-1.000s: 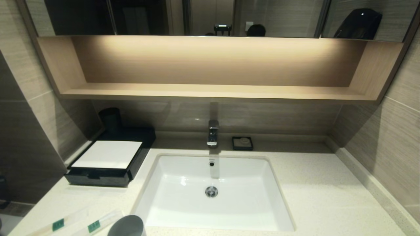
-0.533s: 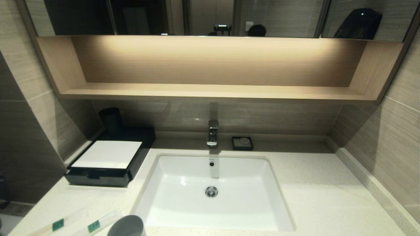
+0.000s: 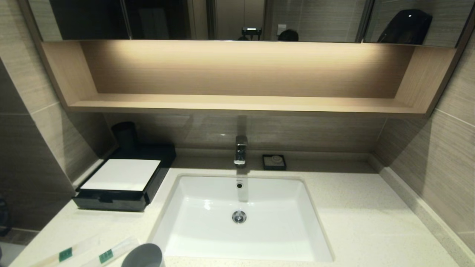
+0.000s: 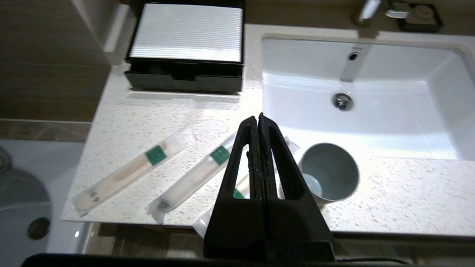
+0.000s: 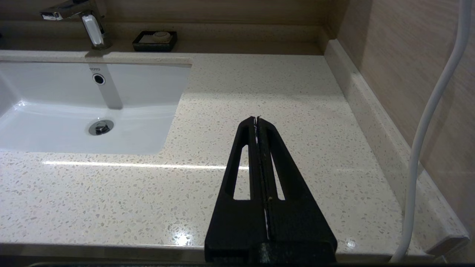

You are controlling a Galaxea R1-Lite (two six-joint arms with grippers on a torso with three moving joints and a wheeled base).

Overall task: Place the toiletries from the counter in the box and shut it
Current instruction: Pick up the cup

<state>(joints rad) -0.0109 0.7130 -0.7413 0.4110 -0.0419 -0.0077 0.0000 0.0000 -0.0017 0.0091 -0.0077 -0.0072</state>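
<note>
- The left gripper [image 4: 258,118] hangs above the near edge of the counter [image 4: 156,107], its 2 black tapered fingers pressed flat together with nothing between them. It is coming down and turning over the packets, which looks like the approach to the first pick.
- The right gripper [image 5: 256,119] hovers over bare stone to the right of the sink [image 5: 44,122], its fingers likewise closed on nothing and well apart from any task item; this arm seems idle.
- The toiletries [image 4: 128,172] lie flat near the front edge of the counter, left of the sink: 2 long slim packets show whole, slanted roughly parallel, and a 3rd [image 4: 237,193] is mostly hidden behind the left gripper's fingers. Each has a thin, crinkly clear-to-whitish wrap with a small green square label. My guess is that wrap this slick and low will need a pinch across the narrow width.
- A light grey cup [image 4: 329,174], smooth and tapered, stands just beside the packets at the sink's front corner, close enough to be bumped.
- The counter is pale cream speckled stone, glossy under the light; the sink is white, glazed and rectangular.
- Farther back, the box [image 3: 122,183] sits against the left wall, low and dark grey-black with a flat white top panel. Its drawer front with the small handle [image 4: 184,76] faces the robot and is already partly pulled out, with a dark gap behind it.
- Farthest back stand the chrome tap [image 3: 241,150] and a small black soap dish [image 3: 274,162].
</note>
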